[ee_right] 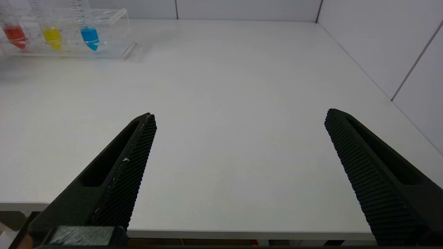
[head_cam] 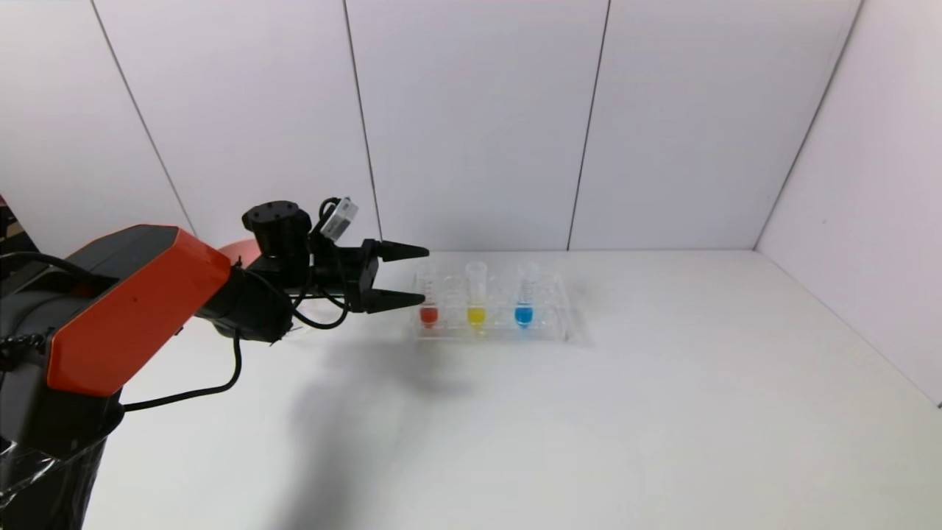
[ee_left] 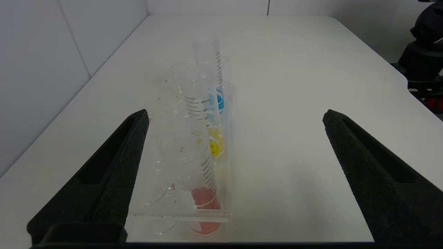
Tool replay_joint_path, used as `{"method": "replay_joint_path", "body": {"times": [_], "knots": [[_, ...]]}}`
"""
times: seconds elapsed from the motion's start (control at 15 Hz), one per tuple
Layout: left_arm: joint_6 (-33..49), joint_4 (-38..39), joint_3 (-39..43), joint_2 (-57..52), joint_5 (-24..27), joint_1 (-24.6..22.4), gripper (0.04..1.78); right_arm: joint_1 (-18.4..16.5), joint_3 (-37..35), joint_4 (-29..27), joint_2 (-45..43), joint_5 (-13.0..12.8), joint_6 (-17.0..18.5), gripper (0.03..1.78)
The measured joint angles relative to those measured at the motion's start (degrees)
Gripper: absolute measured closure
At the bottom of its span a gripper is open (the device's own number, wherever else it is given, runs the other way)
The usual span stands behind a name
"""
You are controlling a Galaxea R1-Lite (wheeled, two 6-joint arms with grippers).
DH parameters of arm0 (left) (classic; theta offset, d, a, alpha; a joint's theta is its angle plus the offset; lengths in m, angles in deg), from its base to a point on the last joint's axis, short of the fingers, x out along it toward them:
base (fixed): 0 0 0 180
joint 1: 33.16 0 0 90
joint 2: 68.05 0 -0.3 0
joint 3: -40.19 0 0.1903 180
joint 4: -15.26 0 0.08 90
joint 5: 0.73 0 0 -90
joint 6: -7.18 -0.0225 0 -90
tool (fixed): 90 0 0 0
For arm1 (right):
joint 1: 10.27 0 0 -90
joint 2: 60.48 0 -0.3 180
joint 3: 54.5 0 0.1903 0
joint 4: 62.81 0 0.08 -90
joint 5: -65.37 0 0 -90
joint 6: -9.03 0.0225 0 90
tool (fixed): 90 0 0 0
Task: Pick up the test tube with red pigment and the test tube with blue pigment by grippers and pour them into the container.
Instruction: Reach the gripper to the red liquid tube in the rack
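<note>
Head view: the test tube with red pigment (head_cam: 428,303) stands upright at the left end of the clear rack (head_cam: 552,324), the test tube with blue pigment (head_cam: 524,302) at the other end beyond a yellow-tipped tube (head_cam: 476,298). The left gripper (head_cam: 425,275) hovers just beside the rack's left end, fingers spread wide (likely to straddle the red tube). The right gripper (ee_right: 238,117), also spread, waits well away from the rack at the table edge.

yellow-tipped tube (ee_left: 203,114): graduations "45mL", "40", "35", "30"
clear rack (ee_left: 162,193): small red marks, unreadable
red-tipped tube (ee_left: 204,193): faint lettering, unreadable
</note>
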Motion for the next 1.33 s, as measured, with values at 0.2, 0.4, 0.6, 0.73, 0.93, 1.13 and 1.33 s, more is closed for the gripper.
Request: {"method": "replay_joint_path", "body": {"times": [0.2, 0.4, 0.6, 0.73, 0.93, 1.13, 1.33], "knots": [[1.4, -0.1, -2.2, 1.9, 0.0, 0.7, 0.06, 0.0, 0.0, 0.0, 0.0, 0.0, 0.0, 0.04], [2.2, -0.3, -3.6, 3.8, 0.0, 1.2, 0.06, 0.0, 0.0, 0.0, 0.0, 0.0, 0.0, 0.04], [3.6, -0.3, -4.7, 5.1, 0.0, 1.5, 0.06, 0.0, 0.0, 0.0, 0.0, 0.0, 0.0, 0.04], [4.1, -0.4, -5.1, 5.6, 0.0, 1.4, 0.06, 0.0, 0.0, 0.0, 0.0, 0.0, 0.0, 0.04], [4.9, -0.4, -5.4, 5.9, -0.2, 1.5, 0.06, 0.0, 0.0, 0.0, 0.0, 0.0, 0.0, 0.04], [5.3, -0.3, -5.9, 6.1, -0.3, 1.4, 0.08, 0.0, 0.0, 0.0, 0.0, 0.0, 0.0, 0.04], [5.3, -0.3, -6.2, 6.3, -0.3, 1.5, 0.32, 0.0, 0.0, 0.0, 0.0, 0.0, 0.0, 0.04]]}}
